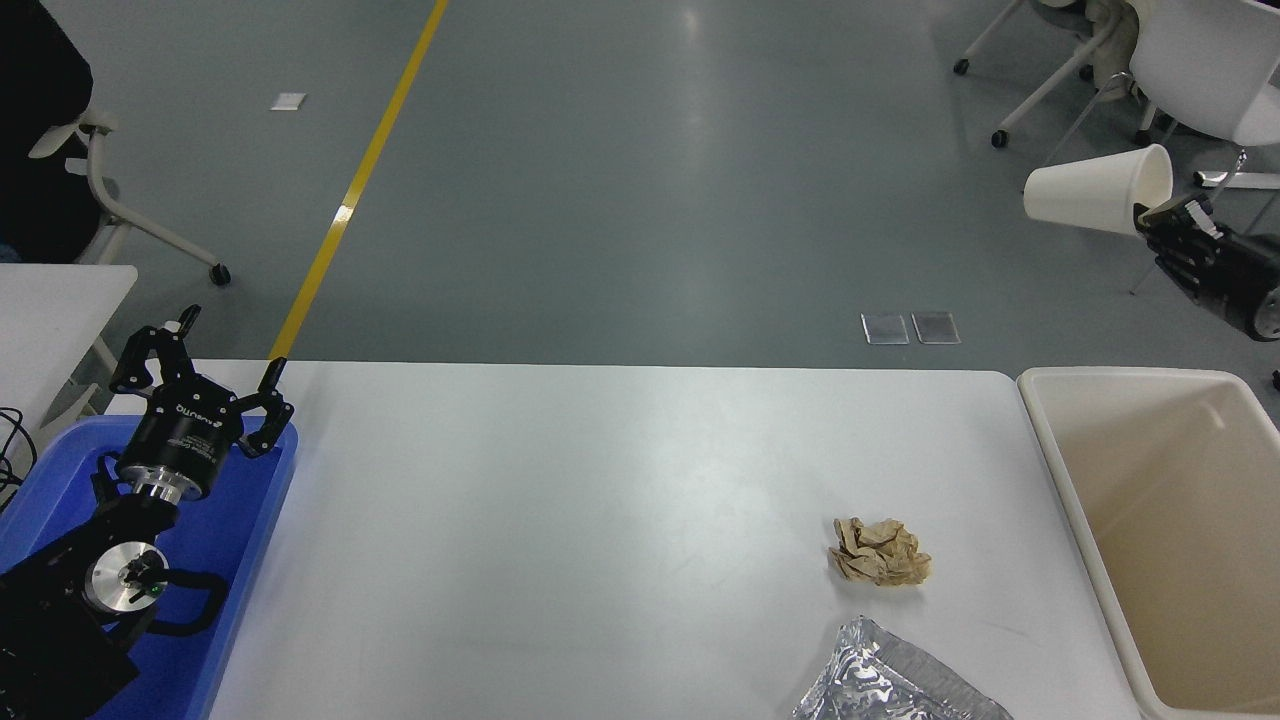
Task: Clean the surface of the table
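1. Leftmost, the left gripper (205, 372) is parked over a blue tray (255, 520) at the near left corner; its fingers are spread wide and hold nothing.
2. A smaller white tabletop (50, 310) shows at the left edge, beyond the tray.
3. Centrally, the table surface (560, 520) spans the width between the blue tray and the bin, its far edge bordering grey floor with a yellow line (355, 185).
4. Right of centre, a crumpled brown paper ball (879, 552) lies on the table surface toward its near side.
5. Just nearer than the ball, a piece of crinkled silver foil (890, 685) rests at the near edge, partly cut off by the frame; the two are close but apart.
6. A beige bin (1090, 560) sits against the table's right end.
7. Farthest right, the right gripper (1158, 222) is raised beyond the bin's far side, its fingers clamped on the rim of a white paper cup (1095, 190) tipped sideways, mouth toward the gripper.
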You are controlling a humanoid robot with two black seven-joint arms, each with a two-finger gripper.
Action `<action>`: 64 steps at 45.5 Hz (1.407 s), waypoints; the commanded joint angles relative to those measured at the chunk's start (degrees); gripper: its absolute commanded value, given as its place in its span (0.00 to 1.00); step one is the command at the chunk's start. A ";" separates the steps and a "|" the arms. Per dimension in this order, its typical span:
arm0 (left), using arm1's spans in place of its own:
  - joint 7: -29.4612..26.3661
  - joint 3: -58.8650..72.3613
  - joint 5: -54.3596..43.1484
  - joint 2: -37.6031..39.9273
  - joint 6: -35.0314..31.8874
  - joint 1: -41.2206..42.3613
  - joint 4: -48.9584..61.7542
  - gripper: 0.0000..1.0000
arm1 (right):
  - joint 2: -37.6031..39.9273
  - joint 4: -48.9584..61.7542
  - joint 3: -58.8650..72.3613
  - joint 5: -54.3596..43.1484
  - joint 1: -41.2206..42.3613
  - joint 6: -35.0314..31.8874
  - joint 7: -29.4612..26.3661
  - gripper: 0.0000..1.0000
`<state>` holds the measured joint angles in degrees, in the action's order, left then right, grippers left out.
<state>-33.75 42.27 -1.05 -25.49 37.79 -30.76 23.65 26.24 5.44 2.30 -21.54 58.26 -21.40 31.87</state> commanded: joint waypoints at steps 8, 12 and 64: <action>0.00 0.00 0.00 0.00 0.00 0.00 0.00 1.00 | 1.79 1.06 -5.73 4.32 -3.77 4.44 -12.00 0.00; 0.00 0.00 0.00 0.00 0.00 0.00 0.00 1.00 | 2.06 1.06 -6.43 4.40 -4.30 6.11 -14.99 0.00; 0.00 0.00 0.00 0.00 0.00 0.00 0.00 1.00 | 2.50 -1.30 1.73 4.05 -14.49 16.31 -29.76 0.00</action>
<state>-33.75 42.28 -1.06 -25.49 37.79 -30.76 23.63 29.07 5.90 -3.72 -17.04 47.26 -5.00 2.37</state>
